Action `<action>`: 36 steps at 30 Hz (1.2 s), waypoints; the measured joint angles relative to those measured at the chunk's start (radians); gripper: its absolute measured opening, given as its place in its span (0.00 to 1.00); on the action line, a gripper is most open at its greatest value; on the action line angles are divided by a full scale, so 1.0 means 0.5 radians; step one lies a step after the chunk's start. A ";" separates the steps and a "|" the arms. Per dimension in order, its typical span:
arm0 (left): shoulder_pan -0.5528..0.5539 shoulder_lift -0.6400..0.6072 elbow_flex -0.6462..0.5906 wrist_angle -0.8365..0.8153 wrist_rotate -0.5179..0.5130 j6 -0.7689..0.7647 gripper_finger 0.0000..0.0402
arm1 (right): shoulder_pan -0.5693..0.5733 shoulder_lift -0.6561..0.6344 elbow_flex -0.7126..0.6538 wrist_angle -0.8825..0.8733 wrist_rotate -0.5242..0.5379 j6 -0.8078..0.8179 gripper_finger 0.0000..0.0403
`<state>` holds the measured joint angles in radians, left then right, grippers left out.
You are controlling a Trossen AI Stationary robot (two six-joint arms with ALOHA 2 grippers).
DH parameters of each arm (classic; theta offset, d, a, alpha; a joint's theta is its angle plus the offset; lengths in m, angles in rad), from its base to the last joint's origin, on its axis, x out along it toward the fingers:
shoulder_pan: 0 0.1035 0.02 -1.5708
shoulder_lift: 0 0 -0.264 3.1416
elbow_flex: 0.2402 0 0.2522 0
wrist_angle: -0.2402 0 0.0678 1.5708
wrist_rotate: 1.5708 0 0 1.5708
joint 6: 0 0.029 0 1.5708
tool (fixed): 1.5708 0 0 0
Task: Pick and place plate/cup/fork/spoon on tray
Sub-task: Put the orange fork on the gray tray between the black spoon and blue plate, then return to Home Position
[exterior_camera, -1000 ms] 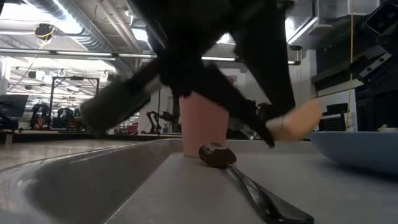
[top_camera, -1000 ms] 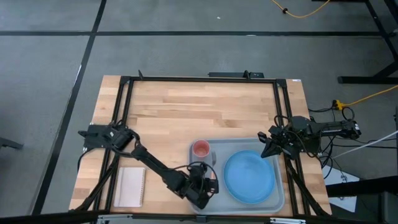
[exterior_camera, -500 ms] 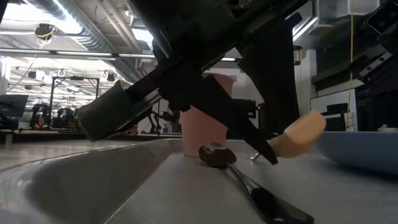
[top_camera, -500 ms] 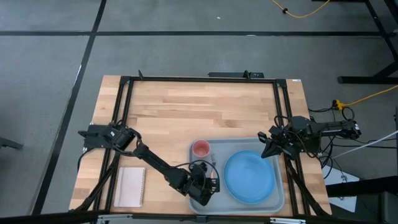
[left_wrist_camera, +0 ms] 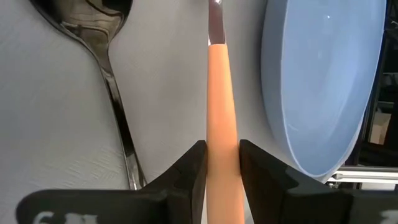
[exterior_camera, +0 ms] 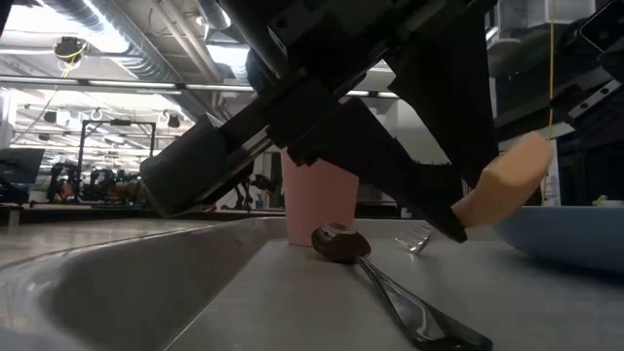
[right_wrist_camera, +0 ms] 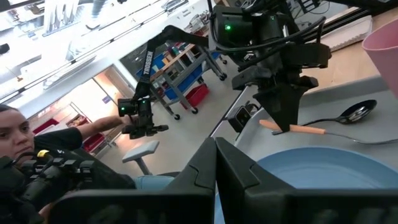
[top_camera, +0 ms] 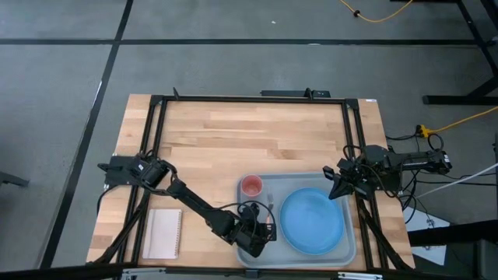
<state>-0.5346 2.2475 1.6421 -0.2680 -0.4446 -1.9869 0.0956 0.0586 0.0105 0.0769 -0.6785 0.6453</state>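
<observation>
Our left gripper (left_wrist_camera: 222, 163) had loosened since a second earlier, fingers barely flanking the fork (left_wrist_camera: 222, 106) above the tray (top_camera: 352, 250); release seemed under way.

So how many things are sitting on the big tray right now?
4 on the tray: the plate at its right, the cup at its far left corner, the spoon and the fork between them.

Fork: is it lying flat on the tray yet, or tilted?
Tilted. The fork has its tines down on the tray while its orange handle is raised between the fingers of the left claw.
</observation>
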 joint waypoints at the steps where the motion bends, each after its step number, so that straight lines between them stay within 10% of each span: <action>1: 0.000 0.000 0.000 0.000 -0.004 0.007 0.22 | 0.000 0.000 0.000 0.000 0.000 0.000 0.01; 36: 0.028 -0.001 0.000 -0.025 0.246 -0.044 0.25 | 0.000 0.000 0.001 0.000 -0.012 0.002 0.01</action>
<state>-0.5205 2.2469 1.6421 -0.2806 -0.3218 -2.0090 0.0956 0.0588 0.0109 0.0769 -0.6846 0.6460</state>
